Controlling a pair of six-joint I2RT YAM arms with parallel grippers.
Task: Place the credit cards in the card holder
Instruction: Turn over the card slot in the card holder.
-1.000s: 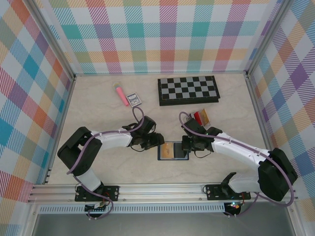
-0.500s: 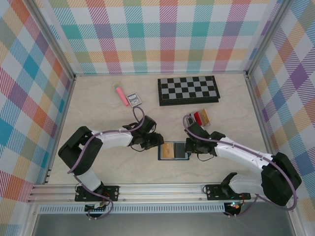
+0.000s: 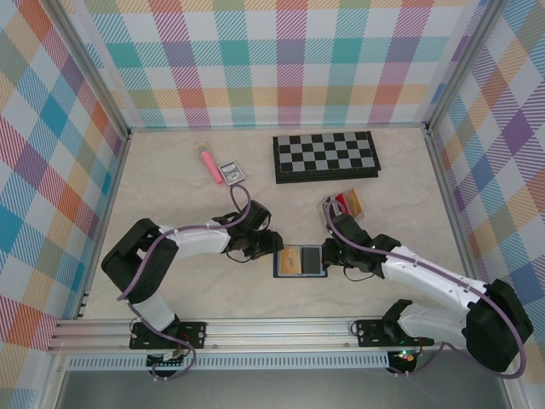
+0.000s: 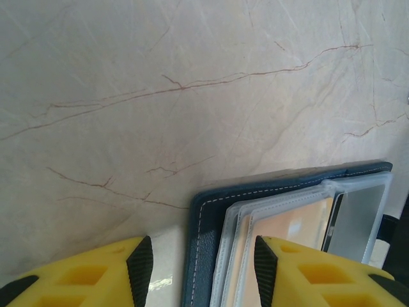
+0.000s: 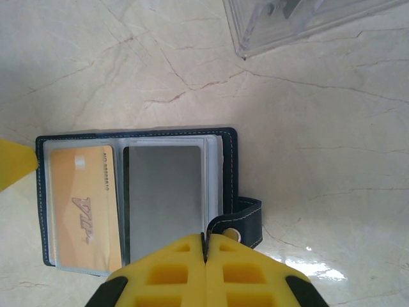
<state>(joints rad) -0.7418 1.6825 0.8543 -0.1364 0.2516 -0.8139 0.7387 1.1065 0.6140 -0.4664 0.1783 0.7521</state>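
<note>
Right gripper, pinched shut and empty, hovers at the card holder's snap tab; left gripper straddles its opposite edge, half-wide. I count two credit cards pocketed; remaining cards wait just beyond the holder.

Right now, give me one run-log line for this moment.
left tool open at card holder edge | right tool shut by snap tab | orange card pocketed
</note>
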